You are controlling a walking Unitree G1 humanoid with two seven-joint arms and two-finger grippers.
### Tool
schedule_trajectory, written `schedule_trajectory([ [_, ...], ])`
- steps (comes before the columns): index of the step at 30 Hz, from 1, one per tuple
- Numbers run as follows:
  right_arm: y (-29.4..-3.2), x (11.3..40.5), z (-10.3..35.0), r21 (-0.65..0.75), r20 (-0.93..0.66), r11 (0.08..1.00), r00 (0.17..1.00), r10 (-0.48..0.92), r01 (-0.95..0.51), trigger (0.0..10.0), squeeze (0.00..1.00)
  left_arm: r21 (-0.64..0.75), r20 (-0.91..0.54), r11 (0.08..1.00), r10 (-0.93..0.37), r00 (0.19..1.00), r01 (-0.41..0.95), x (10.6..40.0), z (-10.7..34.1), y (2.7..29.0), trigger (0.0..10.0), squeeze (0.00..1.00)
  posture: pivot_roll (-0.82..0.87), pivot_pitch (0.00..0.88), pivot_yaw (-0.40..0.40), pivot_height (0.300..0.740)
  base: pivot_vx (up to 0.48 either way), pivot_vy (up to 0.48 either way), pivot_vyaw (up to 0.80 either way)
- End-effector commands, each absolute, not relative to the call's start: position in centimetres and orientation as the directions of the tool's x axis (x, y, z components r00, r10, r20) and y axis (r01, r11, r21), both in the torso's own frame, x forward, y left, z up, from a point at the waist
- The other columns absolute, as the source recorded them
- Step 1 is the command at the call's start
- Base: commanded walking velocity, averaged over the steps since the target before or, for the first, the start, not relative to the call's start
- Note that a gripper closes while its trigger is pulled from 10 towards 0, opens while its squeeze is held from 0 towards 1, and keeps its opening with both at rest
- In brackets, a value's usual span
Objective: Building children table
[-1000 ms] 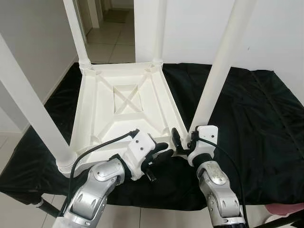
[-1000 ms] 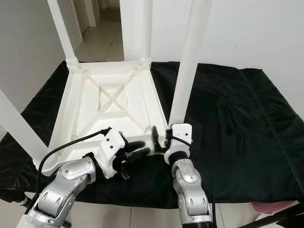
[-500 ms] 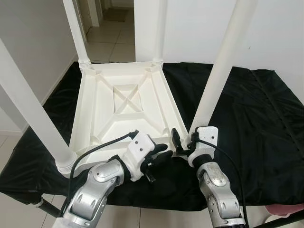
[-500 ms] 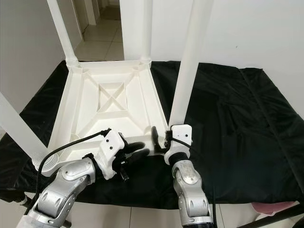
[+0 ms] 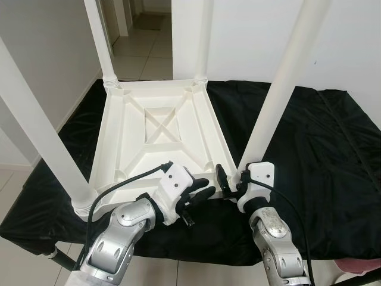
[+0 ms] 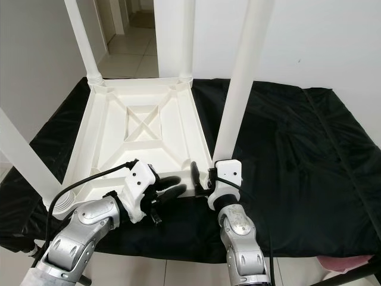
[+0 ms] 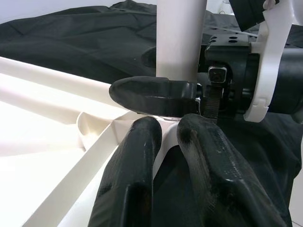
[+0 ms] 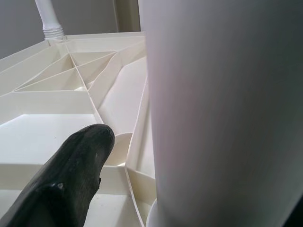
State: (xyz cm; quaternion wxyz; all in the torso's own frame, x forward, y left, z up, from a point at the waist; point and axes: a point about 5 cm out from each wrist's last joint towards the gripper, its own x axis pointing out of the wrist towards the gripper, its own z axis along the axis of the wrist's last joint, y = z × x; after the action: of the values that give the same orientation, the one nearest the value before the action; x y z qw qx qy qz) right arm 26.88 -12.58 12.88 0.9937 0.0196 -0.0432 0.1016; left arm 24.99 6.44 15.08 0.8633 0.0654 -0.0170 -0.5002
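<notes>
The small white table (image 5: 161, 134) is lying upside down on the black-draped bench (image 5: 321, 155), and it is looking nearly built: I am counting four legs standing up from its corners. The right hand (image 5: 229, 180) is open around the base of the near right leg (image 5: 280, 95), while the left hand (image 5: 202, 192), fingers almost closed and holding nothing, is resting against that corner.

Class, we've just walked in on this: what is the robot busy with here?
It is putting together a white plastic children's table, lying upside down on a black cloth with four legs standing up. The right gripper is at the base of the near right leg, one finger beside it. The left gripper sits at the same corner.
</notes>
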Motion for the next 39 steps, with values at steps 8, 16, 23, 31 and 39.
schedule_trajectory([
  [8,-12.7,27.3,12.8,0.006,0.089,0.972,0.968,0.235,-0.237,10.0,0.00,0.137,-0.052,0.532,-0.839,0.542,0.836,25.5,14.8,6.9,10.0,0.00,-0.03,0.000,0.030,0.740,0.000,0.000,0.00],
  [16,-12.8,27.7,13.4,-0.027,0.104,0.955,0.950,0.296,-0.295,10.0,0.00,0.131,-0.054,0.538,-0.835,0.548,0.833,25.6,14.8,7.3,10.0,0.00,-0.03,0.000,0.029,0.740,0.000,0.000,0.00],
  [23,-12.9,27.7,13.6,-0.034,0.106,0.951,0.945,0.308,-0.307,10.0,0.00,0.143,-0.075,0.526,-0.839,0.539,0.838,25.5,14.7,7.7,10.0,0.00,-0.03,0.003,0.035,0.740,0.000,0.000,0.00],
  [31,-13.2,27.9,13.6,-0.042,0.107,0.946,0.939,0.325,-0.323,10.0,0.00,0.145,-0.089,0.513,-0.845,0.527,0.846,25.7,14.6,7.9,10.0,0.00,-0.03,0.000,0.049,0.740,0.000,0.000,0.00],
  [39,-14.2,28.5,13.4,-0.117,0.055,0.878,0.880,0.471,-0.463,10.0,0.00,0.162,-0.098,0.483,-0.860,0.501,0.860,26.1,14.9,7.8,10.0,0.00,-0.03,0.000,0.058,0.740,0.000,0.000,0.00],
])
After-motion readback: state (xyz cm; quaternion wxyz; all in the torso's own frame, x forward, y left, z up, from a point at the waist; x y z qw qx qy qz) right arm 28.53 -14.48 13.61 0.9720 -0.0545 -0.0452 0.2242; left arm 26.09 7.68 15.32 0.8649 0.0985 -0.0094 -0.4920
